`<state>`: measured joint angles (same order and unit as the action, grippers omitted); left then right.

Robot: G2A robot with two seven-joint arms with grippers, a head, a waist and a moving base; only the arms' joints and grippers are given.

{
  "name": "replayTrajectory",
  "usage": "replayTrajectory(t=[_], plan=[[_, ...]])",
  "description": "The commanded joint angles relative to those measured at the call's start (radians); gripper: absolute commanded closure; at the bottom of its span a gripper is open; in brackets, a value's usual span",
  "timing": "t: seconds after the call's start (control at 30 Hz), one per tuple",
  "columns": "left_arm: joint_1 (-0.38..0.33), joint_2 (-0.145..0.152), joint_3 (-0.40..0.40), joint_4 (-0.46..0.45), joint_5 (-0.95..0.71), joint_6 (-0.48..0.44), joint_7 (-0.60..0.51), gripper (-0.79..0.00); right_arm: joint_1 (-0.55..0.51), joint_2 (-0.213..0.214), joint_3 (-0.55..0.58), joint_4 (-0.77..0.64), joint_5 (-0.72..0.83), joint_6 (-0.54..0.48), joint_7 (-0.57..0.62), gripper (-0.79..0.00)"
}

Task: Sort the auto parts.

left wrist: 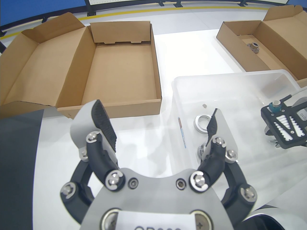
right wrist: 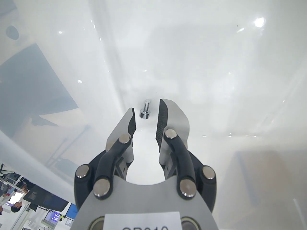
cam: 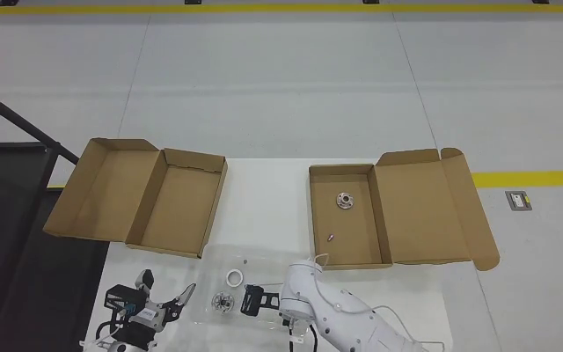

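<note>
right claw: the right claw (right wrist: 148, 106) is down inside the clear bin (left wrist: 227, 75). Its fingers are spread a bit and aren't pinching anything.

bolt: a little silver bolt (right wrist: 145, 110) lies on the bin floor right between those fingertips, head end toward the claw. There's a gap on both sides, so no contact as far as I can see.

left claw: the left claw (left wrist: 155, 108) is spread wide and holds nothing. It hangs at the bin's left edge, one finger over the bin and the other over the bare table (cam: 264, 202).

clear bin: it sits at the near edge of the table, between the two cardboard boxes and closer to the robot than either.

ring: a pale metal ring (left wrist: 202, 123) lies flat in the bin, just beyond the flanged part.

flanged part: a round flanged part (cam: 220, 302) is also in the bin, to the left of the right claw in the top view. In the left wrist view it's mostly hidden behind a finger.

left box: the left box (left wrist: 120, 72) is open cardboard on the table's left side, lid folded outward.

right box: the right box (cam: 352, 251) is open too, on the right side. It holds a metal hub (cam: 343, 201) toward the far end and a small reddish piece (cam: 331, 236) nearer the middle, the two apart.
</note>
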<state>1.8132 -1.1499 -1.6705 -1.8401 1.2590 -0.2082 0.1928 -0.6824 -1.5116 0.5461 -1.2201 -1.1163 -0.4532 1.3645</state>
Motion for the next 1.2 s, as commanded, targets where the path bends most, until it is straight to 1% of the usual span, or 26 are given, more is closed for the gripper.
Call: replayTrajectory(t=[0.0, 0.03, 0.1, 0.3, 0.37, 0.4, 0.5, 0.6, 0.7, 0.8, 0.97, 1.07, 1.17], plan=[[0.000, 0.000, 0.000, 0.000, 0.000, 0.000, 0.000, -0.785, 0.006, -0.005, -0.006, 0.013, 0.005, -0.001, -0.003, -0.197], [0.000, 0.000, 0.000, 0.000, 0.000, 0.000, 0.000, -0.785, 0.009, -0.007, -0.008, 0.019, 0.006, 0.000, -0.004, -0.185], [0.000, 0.000, 0.000, 0.000, 0.000, 0.000, 0.000, -0.785, 0.014, -0.012, -0.011, 0.028, 0.010, 0.000, -0.007, -0.111], [0.000, 0.000, 0.000, 0.000, 0.000, 0.000, 0.000, -0.785, 0.024, -0.020, -0.016, 0.053, 0.020, -0.002, -0.013, -0.071], [0.000, 0.000, 0.000, 0.000, 0.000, 0.000, 0.000, -0.785, 0.026, -0.022, -0.016, 0.059, 0.023, -0.003, -0.015, -0.015], [0.000, 0.000, 0.000, 0.000, 0.000, 0.000, 0.000, -0.785, 0.028, -0.023, -0.015, 0.061, 0.025, -0.002, -0.017, 0.000], [0.000, 0.000, 0.000, 0.000, 0.000, 0.000, 0.000, -0.785, 0.031, -0.022, -0.006, 0.059, 0.023, 0.000, -0.033, 0.000], [0.000, 0.000, 0.000, 0.000, 0.000, 0.000, 0.000, -0.785, 0.024, -0.013, 0.019, 0.032, 0.013, 0.001, -0.064, 0.000], [0.000, 0.000, 0.000, 0.000, 0.000, 0.000, 0.000, -0.785, -0.003, 0.008, 0.059, -0.036, 0.002, -0.022, -0.101, 0.000], [0.000, 0.000, 0.000, 0.000, 0.000, 0.000, 0.000, -0.785, -0.047, 0.040, 0.129, -0.140, -0.023, -0.044, -0.136, 0.000], [0.000, 0.000, 0.000, 0.000, 0.000, 0.000, 0.000, -0.785, -0.183, 0.102, 0.271, -0.371, -0.085, -0.103, -0.222, 0.000], [0.000, 0.000, 0.000, 0.000, 0.000, 0.000, 0.000, -0.785, -0.273, 0.132, 0.348, -0.497, -0.133, -0.140, -0.318, 0.000], [0.000, 0.000, 0.000, 0.000, 0.000, 0.000, 0.000, -0.785, -0.354, 0.156, 0.423, -0.594, -0.186, -0.167, -0.457, 0.000]])
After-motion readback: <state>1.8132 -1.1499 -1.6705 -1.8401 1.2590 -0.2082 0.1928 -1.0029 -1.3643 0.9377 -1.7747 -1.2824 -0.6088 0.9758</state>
